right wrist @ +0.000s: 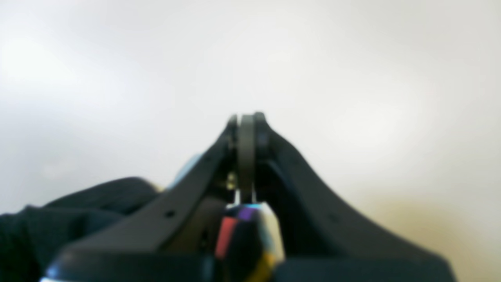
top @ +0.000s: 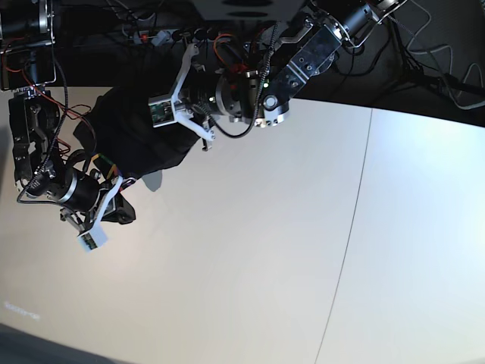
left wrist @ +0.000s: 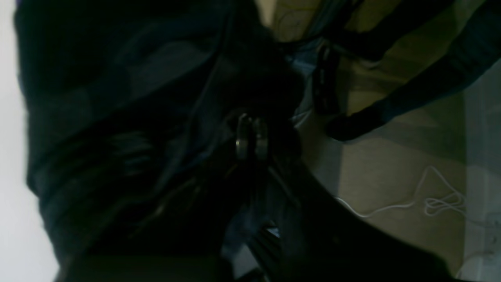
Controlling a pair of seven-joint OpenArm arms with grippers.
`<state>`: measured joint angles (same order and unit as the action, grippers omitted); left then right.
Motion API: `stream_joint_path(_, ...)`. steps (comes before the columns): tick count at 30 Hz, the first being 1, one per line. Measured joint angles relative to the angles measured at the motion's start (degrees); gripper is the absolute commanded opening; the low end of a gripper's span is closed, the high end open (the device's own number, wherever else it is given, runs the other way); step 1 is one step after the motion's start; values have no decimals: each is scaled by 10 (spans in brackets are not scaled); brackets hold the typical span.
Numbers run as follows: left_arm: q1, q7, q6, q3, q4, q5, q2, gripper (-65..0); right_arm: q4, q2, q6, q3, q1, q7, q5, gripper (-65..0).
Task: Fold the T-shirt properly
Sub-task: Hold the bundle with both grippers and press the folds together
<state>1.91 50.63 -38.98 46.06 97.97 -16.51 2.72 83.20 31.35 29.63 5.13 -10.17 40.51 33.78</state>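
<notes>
T-shirt [top: 132, 133]: black, bunched upper left, lifted off tabletop [top: 303, 227] | left end effector [left wrist: 251, 135]: clamped on T-shirt | right end effector [right wrist: 246, 129]: clamped on its rainbow neck band [right wrist: 242, 239]

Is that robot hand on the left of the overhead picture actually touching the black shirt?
Touching. In the base view the right end effector meets the hanging T-shirt at its striped edge; the right wrist view shows striped fabric lying between its arms.
</notes>
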Motion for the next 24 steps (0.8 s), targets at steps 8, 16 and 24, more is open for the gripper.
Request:
stream_joint_path(8,-64,-53,1,0,-103,4,1,-650,0,-1,0,23,2,14,0,-650)
stream_joint_path(16,-133,-107,-4,2,-181,39,0,-650,0,4,0,24,3,50,1,-650)
stream_joint_path(24,-255,-151,-5,3,-284,71,7,-650,0,22,0,24,3,67,1,-650)
